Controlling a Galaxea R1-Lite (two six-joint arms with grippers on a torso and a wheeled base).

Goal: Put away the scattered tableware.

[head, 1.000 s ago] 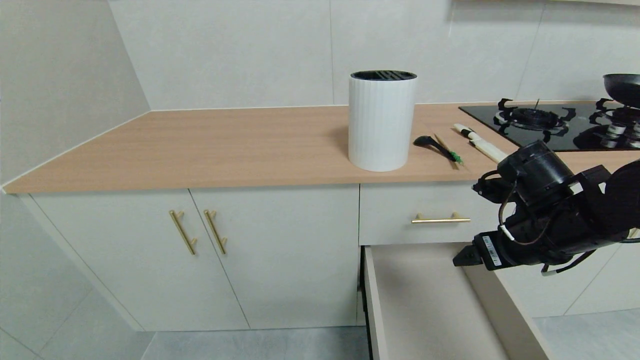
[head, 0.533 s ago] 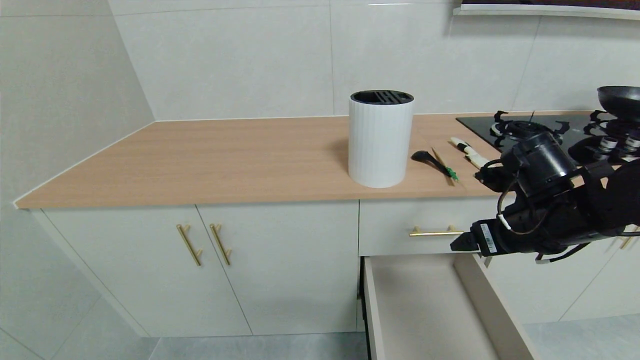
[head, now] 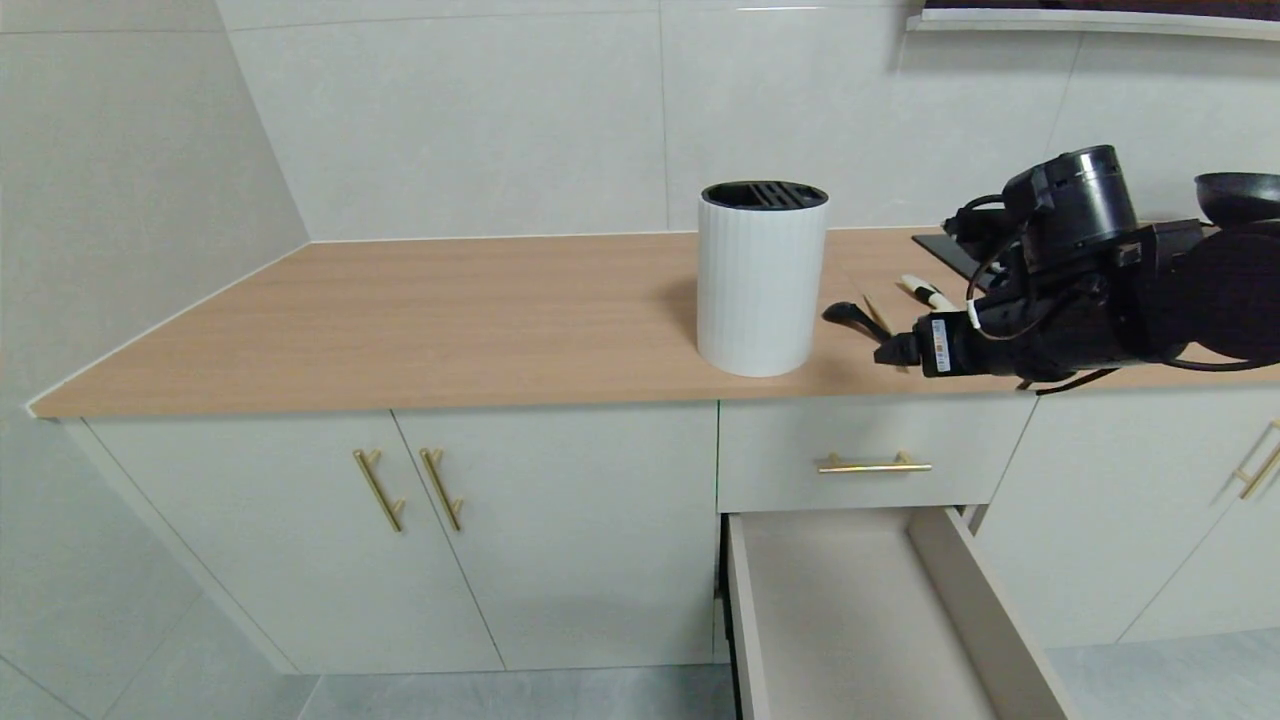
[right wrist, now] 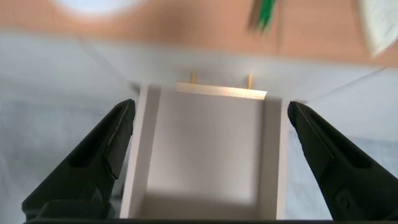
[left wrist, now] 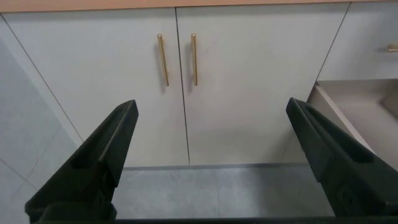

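Head view: your right hand (head: 888, 353), spread wide and empty, hovers just beside the black plastic ladle (head: 846, 313) on the wooden counter (head: 450, 320); its handle angles toward the hand.

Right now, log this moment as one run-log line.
right gripper: open, at wooden countertop edge, near black ladle | left gripper: open, facing cabinet doors | beige drawer: open

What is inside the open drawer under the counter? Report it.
The open drawer shows a bare pale floor and side walls; nothing lies on the part seen. Its front end runs past the picture edge, so that part cannot be checked.
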